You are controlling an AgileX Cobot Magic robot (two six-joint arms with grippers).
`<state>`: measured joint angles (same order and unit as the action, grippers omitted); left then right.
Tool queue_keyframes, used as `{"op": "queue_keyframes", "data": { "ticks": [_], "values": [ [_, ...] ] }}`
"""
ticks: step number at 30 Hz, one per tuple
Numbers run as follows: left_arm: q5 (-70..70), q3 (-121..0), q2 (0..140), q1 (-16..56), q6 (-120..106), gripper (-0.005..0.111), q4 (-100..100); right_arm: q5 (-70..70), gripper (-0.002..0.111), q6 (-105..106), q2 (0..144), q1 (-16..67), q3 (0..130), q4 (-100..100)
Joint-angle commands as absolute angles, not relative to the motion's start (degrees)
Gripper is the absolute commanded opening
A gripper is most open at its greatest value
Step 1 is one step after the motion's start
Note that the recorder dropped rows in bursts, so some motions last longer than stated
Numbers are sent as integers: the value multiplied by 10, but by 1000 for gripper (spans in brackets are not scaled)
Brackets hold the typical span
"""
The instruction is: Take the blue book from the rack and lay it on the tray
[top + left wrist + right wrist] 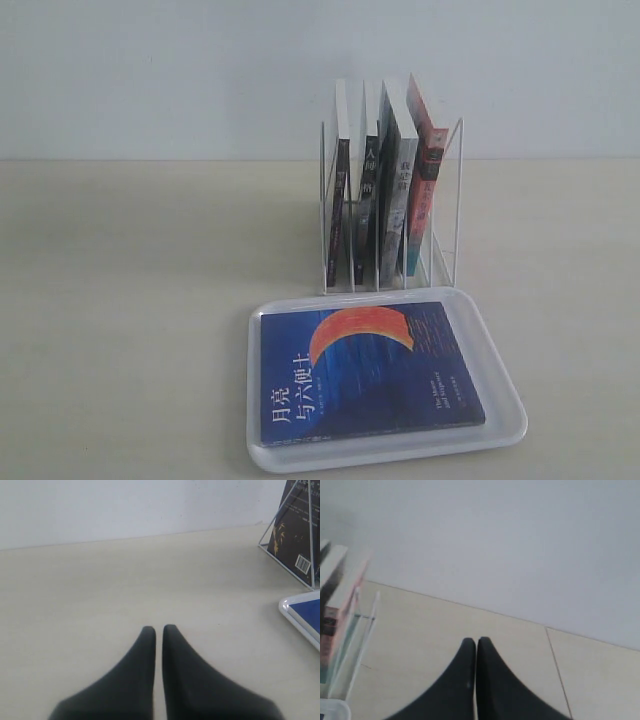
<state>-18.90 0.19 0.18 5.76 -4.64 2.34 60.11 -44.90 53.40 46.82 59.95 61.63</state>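
Exterior view: the blue book (370, 372) lies flat, cover up, inside the tray (505, 395). The tray sits just in front of the rack (457, 200), where four other books (395, 190) stand upright.

Left wrist view: the left gripper (159, 628) hangs over bare table with only a thin slit between its fingers, gripping nothing. The tray's corner (300, 622) with the blue cover (310, 612) sits beyond the tips and off to one side. The rack (311, 530) is farther out.

Right wrist view: the right gripper (476, 641) is pressed closed and empty. The rack (365, 630) and its books (342, 605) stand off to the side of the tips.
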Motion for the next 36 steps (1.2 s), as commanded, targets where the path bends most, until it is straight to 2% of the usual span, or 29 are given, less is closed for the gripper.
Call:
{"op": "queue_keyframes", "data": {
  "ticks": [1, 6, 16, 22, 36],
  "values": [
    [-180, 0, 0, 58, -42, 5, 23, 524, 0, -353, 532, 348, 599, 528],
    [-180, 0, 0, 58, -42, 5, 23, 419, 0, -247, 534, 214, 599, 379],
    [-180, 0, 0, 58, -42, 5, 23, 381, 0, 56, 603, 18, 599, 64],
    [-180, 0, 0, 58, -42, 5, 23, 365, 0, 149, 671, -8, 599, -51],
    [-180, 0, 0, 58, -42, 5, 23, 386, 0, 127, 679, -8, 599, -62]
  ]
}}
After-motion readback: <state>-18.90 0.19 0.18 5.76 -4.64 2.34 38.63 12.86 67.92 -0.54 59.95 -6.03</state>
